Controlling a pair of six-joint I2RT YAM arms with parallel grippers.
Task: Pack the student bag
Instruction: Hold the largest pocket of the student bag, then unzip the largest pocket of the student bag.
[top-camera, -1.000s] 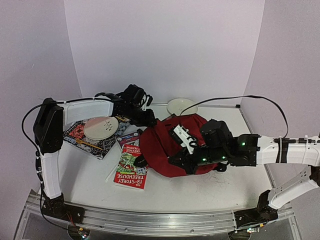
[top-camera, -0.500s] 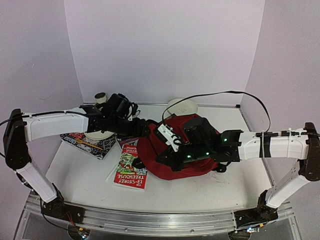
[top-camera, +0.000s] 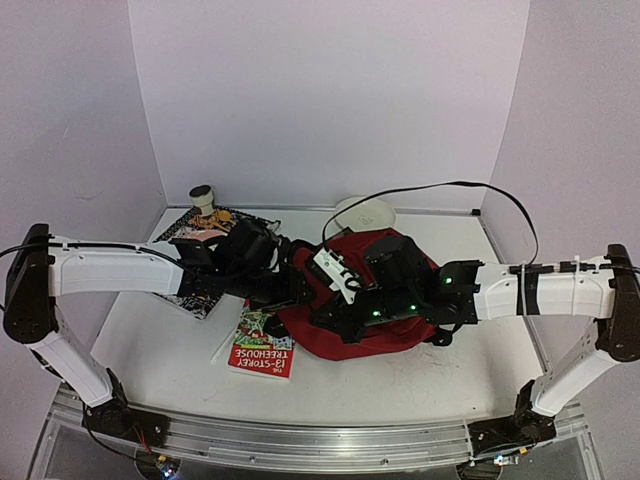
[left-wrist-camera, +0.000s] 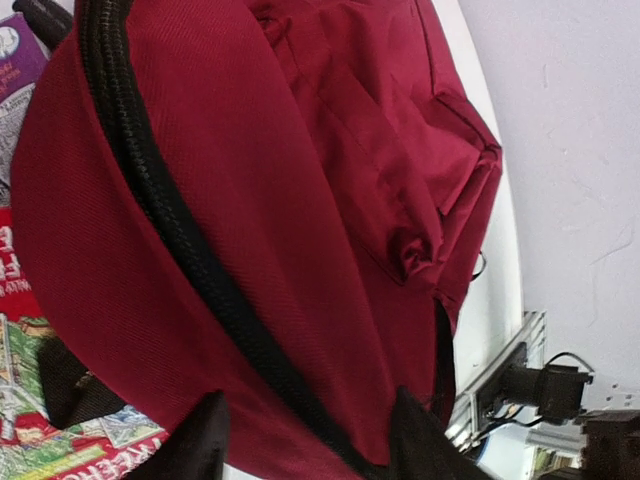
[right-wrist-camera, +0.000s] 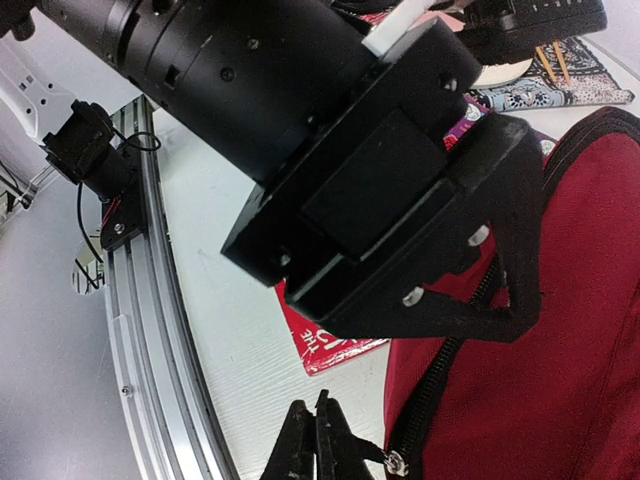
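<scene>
The left tool (left-wrist-camera: 305, 445) is held open, jaws astride the zippered edge of the student bag (left-wrist-camera: 300, 200). The right tool (right-wrist-camera: 315, 440) is closed, apparently pinching the zipper pull (right-wrist-camera: 396, 462).

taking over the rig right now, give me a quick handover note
Left gripper: fingers apart astride the zipper edge of the student bag; grip unclear.
Right gripper: shut, tips at the zipper pull; hold unclear.
Bag lies mid-table; the treehouse book lies outside it, by its left side.
Done: nothing visibly packed.
Left: likely open the bag, load the book, zip up.
</scene>
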